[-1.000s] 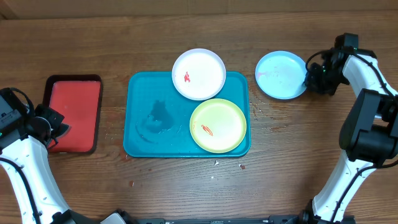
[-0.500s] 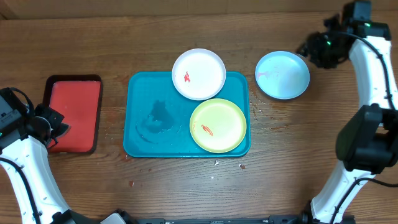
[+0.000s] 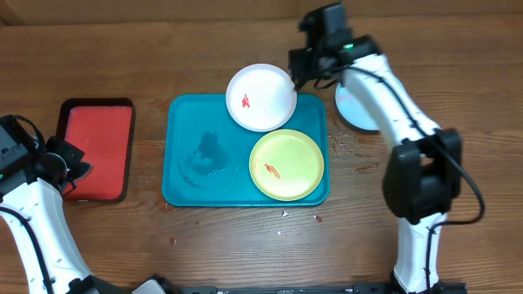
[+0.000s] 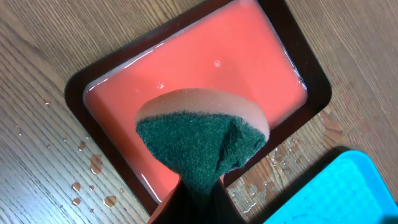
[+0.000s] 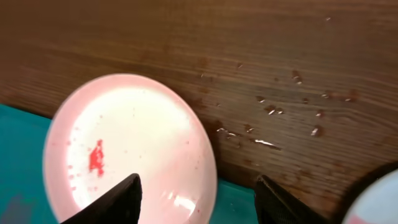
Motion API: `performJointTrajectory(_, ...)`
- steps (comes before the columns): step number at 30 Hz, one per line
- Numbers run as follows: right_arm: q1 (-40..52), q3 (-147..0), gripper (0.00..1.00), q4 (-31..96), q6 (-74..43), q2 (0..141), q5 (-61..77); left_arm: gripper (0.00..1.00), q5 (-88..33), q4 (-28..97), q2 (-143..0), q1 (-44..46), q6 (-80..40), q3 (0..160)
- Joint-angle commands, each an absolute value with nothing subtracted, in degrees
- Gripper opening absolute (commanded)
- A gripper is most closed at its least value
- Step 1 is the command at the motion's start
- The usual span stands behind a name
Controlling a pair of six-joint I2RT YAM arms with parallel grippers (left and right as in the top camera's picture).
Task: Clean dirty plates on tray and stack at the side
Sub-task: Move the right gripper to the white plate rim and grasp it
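Light blue plate [image 3: 350, 106] parked off tray [image 3: 184, 184]; right jaws, spread, swung over to white plate [image 3: 260, 98]; left jaws pinching sponge [image 4: 199, 143].

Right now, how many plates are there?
3. The white plate overhangs the tray's far rim; the green plate lies in its near right corner; the blue plate sits on the table, partly behind the right arm.

Right jaws (wider) at white plate [image 3: 265, 102]
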State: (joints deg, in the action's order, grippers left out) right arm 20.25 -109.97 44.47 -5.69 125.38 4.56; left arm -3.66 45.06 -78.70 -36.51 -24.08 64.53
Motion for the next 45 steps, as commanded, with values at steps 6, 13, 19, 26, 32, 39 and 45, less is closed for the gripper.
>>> performJointTrajectory(6,23.73,-110.59,0.59,42.96,-4.91,131.98,-5.96,0.04,-4.51,45.04,-78.37,-36.73,-24.86,65.01)
performJointTrajectory(13,23.70,-110.52,0.53,43.11,-4.47,132.75,-5.98,0.04,-4.51,45.01,-78.37,-36.73,-24.88,65.01)
performJointTrajectory(19,23.73,-109.25,0.44,42.85,-4.49,132.79,-5.96,0.04,-4.54,45.01,-78.37,-36.73,-24.88,65.01)
performJointTrajectory(26,23.73,-107.15,0.43,41.74,-4.67,132.79,-5.06,0.04,-4.56,45.04,-78.37,-36.73,-24.88,65.01)
performJointTrajectory(32,23.79,-107.18,0.24,40.95,-4.69,132.79,-5.06,0.04,-4.56,44.99,-78.37,-36.73,-24.88,65.01)
performJointTrajectory(39,24.03,-108.01,0.06,42.22,-4.69,132.77,-2.09,0.04,-4.56,44.99,-78.37,-36.73,-24.88,65.01)
performJointTrajectory(45,26.09,-112.42,0.04,47.24,-4.67,132.75,3.86,0.04,-4.54,44.97,-78.41,-36.73,-24.88,65.01)
